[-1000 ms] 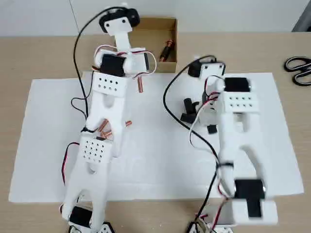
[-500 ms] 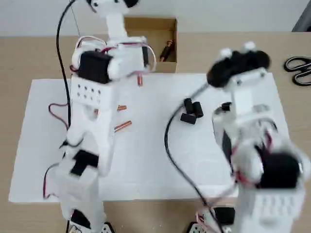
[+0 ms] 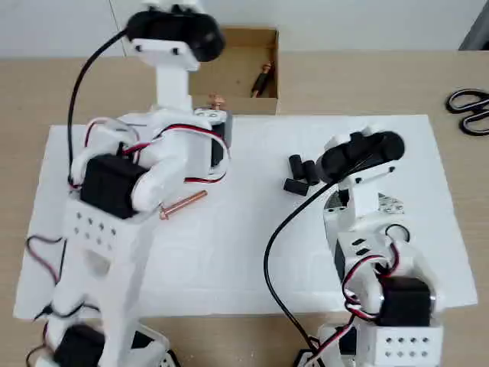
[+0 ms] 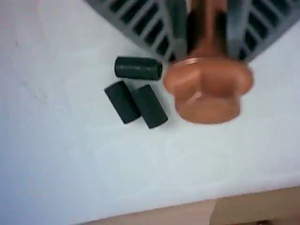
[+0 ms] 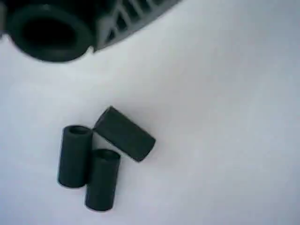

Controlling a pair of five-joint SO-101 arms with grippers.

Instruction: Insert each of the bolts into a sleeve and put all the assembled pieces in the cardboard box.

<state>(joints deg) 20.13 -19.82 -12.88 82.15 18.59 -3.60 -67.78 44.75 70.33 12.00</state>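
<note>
Mating step: left end effector [image 4: 206, 28] pinches a bolt [image 4: 207, 89], right end effector [image 5: 61, 11] grips a sleeve [image 5: 49, 33]; next I'd align them.

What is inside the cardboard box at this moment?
One copper bolt in a dark sleeve lies near one side wall of the cardboard box. The left arm covers the opposite side; its contents are hidden.

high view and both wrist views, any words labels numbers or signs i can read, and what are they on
None: no text can be read on anything.
The cardboard box, the white sheet, the loose sleeves, the gripped bolt and the gripped sleeve show no print.
</note>
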